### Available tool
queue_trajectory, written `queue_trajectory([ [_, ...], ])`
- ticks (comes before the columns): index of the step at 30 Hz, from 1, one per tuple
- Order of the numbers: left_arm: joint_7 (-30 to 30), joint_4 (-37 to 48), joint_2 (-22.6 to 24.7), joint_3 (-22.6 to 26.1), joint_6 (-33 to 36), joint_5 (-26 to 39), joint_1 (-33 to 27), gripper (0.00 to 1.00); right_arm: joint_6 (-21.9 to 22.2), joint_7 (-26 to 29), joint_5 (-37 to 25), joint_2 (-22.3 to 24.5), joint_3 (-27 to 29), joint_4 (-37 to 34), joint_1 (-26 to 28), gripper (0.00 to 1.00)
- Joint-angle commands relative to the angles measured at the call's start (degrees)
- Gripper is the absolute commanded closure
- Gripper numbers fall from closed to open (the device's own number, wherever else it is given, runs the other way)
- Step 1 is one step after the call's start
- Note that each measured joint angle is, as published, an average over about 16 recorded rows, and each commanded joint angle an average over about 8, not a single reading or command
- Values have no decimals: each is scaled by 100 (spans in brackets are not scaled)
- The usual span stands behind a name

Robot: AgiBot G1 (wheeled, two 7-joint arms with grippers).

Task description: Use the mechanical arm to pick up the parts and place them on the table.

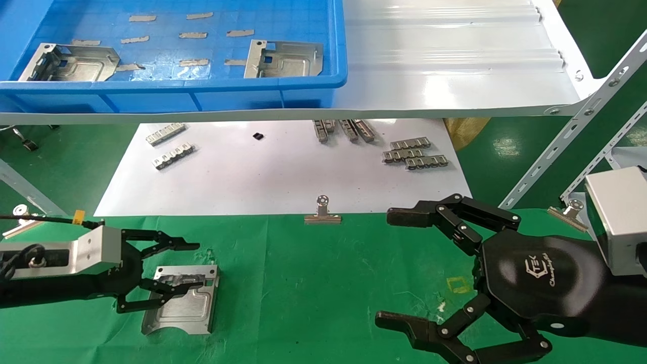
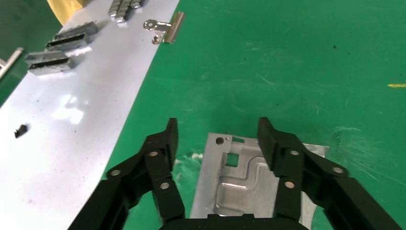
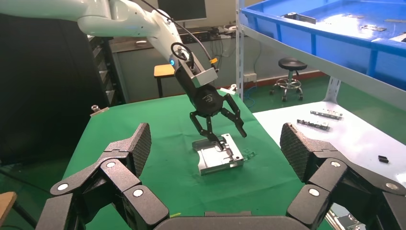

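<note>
Plate (image 1: 182,301) is lying flat on the table (image 1: 303,283), with the left gripper (image 1: 169,275) straddling its near end, fingers partly open and gripping nothing. One finger seems to be hovering over the plate's ridged face, though the head view is leaving the gap unclear. Judging by this, the arm is releasing a part it has set down. To do that well, it should be lifting straight up from the plate, fingers wide, so nothing drags the plate across the cloth. Two more plates (image 1: 285,58) are waiting in the blue tray (image 1: 217,93), well beyond the plate, past the white sheet (image 1: 263,172). Far across the table from the plate, the right gripper (image 1: 404,270) is idling, fingers wide apart and empty.
</note>
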Motion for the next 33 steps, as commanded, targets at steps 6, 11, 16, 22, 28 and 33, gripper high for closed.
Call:
queue_trajectory([
  [6,-51,-9,-12,-26,-5,-46,38,0,1,0,0,0,0,0,0,0],
  [11,-214,-240,-55,-148,-26,-82,131,0,1,0,0,0,0,-1,0,0],
  [16,-607,-730,-148,-422,-69,-197,356,0,1,0,0,0,0,-1,0,0],
  [22,-1117,-1368,-268,-778,-125,-346,649,0,1,0,0,0,-1,-1,0,0],
  [28,-1627,-2007,-389,-1134,-182,-495,942,0,1,0,0,0,-1,-1,0,0],
  [33,-2052,-2538,-489,-1430,-228,-620,1186,0,1,0,1,0,-1,-1,0,0],
])
